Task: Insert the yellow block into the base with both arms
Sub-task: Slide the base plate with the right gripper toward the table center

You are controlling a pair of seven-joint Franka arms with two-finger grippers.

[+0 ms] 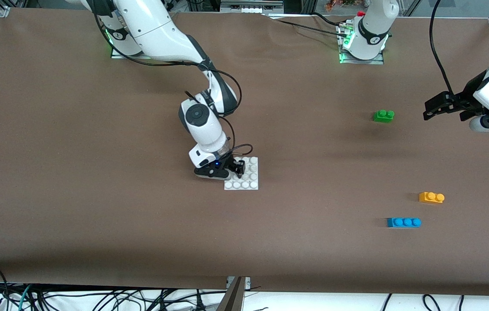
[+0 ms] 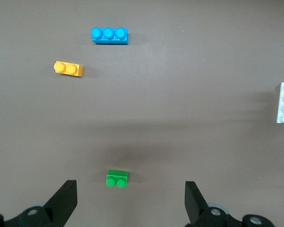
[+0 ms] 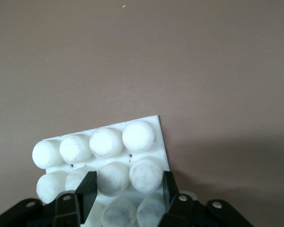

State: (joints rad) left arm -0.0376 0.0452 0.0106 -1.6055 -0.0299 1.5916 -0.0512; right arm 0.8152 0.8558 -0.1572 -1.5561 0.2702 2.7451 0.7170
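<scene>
right end effector [image 3: 125, 196] clamped on base [image 3: 109, 156] studs, seen by front and right wrist | left end effector [image 2: 130, 201] wide over green brick [image 2: 117, 178]

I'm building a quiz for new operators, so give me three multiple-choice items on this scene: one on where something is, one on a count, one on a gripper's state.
1. Where does the yellow block lie?
A. On the white base
B. On the table, just farther from the front camera than the blue brick
C. In the left gripper

2. How many studs does the green brick have?
A. Two
B. Three
C. Four

3. What is the right gripper doing?
A. Hanging open above the blue brick
B. Holding the yellow block
C. Closed on studs of the base

Answers:
1 B: it sits alone on the brown table, above the blue brick in the front view.
2 A: two round studs show on top.
3 C: the right wrist view shows its fingers clamped on studs, while the left gripper waits open above the green brick.
</scene>
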